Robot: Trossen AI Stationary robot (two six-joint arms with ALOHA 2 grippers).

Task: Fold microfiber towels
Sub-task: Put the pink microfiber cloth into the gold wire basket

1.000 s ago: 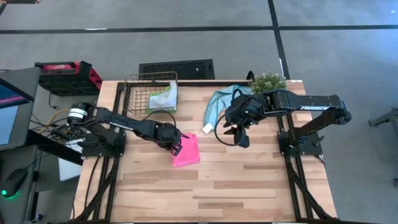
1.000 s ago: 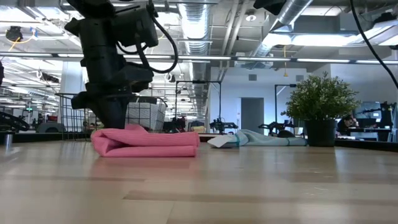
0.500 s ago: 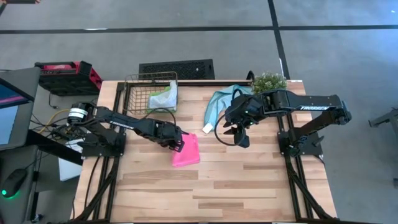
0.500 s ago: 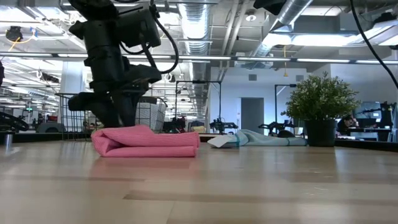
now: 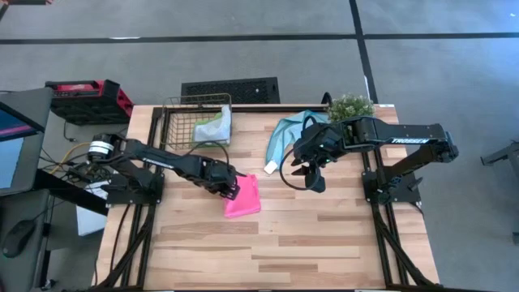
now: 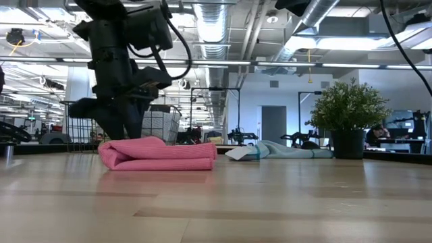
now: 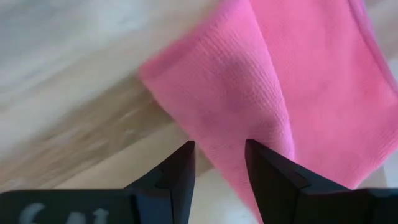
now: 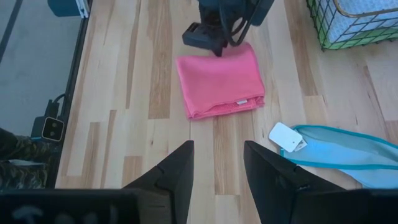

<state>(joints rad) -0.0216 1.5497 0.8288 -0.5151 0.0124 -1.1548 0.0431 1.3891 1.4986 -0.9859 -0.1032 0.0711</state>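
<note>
A hot pink towel (image 5: pixel 243 197) lies folded flat on the table's middle left, and it also shows in the low view (image 6: pixel 158 154). My left gripper (image 5: pixel 229 187) stands open over its left edge, with the fingers pointing down (image 7: pixel 219 146). A light teal-blue towel (image 5: pixel 288 134) lies crumpled at the far middle, and its white tag (image 5: pixel 271 166) rests on the wood. My right gripper (image 5: pixel 308 177) hovers open above the table, just near of the teal towel, with nothing between its fingers (image 8: pixel 217 144). My left gripper has its open fingers on either side of the pink towel's left edge (image 7: pixel 205 134), coming from above. Whether the fingertips touch the cloth I cannot tell. The towel lies flat on the table, folded.
A wire basket (image 5: pixel 185 122) stands at the far left with a pale cloth (image 5: pixel 215 126) inside. A small potted plant (image 5: pixel 350 105) is at the far right corner. Bare wood spans the table's near half.
My left gripper has opened and let go of the pink towel's left edge. The towel stays folded where it lay.
</note>
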